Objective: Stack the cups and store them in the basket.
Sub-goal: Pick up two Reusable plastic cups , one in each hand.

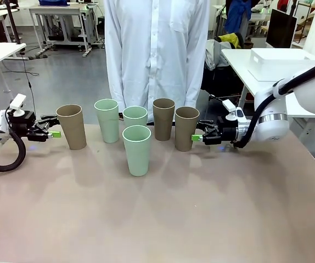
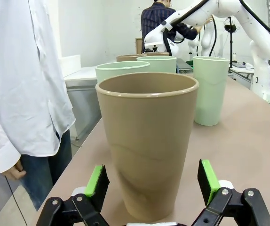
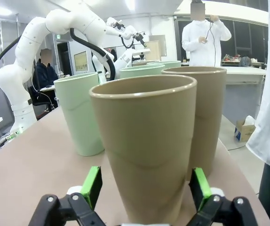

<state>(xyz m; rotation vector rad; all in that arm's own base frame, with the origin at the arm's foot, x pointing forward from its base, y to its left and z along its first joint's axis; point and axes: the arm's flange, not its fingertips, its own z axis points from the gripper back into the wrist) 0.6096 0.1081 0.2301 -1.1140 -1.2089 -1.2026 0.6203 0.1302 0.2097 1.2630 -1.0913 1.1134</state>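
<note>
Flanking the row of cups, both arms lie low over the table point(image 1: 229, 208) and point inward at the two outermost brown ones.

Left gripper point(image 1: 54, 133): jaws spread wider than the cup, holding nothing. In the left wrist view its green pads point(image 2: 95, 181) stand either side of the lower wall of the left brown cup point(image 1: 72, 127), with a gap showing on each side.

Right gripper point(image 1: 197, 138): same condition, wide open and empty, squared up to the lower wall of the right brown cup point(image 1: 185, 129). I cannot tell whether either pair of fingertips is already past the cup wall or just short of it.

The low, sideways approach is judged deliberate. A hold on the outer wall leaves the open mouth and the base free for nesting.

The third brown cup point(image 1: 163, 119) and two green cups point(image 1: 107, 120) stand in the back row, and the front green cup point(image 1: 137, 150) is set forward. All six are upright and none is nested.

The basket point(image 1: 281, 63) sits on a separate white table point(image 1: 240, 57) behind the right arm, well apart from the cups. Its contents cannot be seen.

The person point(image 1: 156, 49) stands at the far edge, touching nothing.

Assessment: stacking is not begun, and closing on the end cups is the step in hand.
</note>
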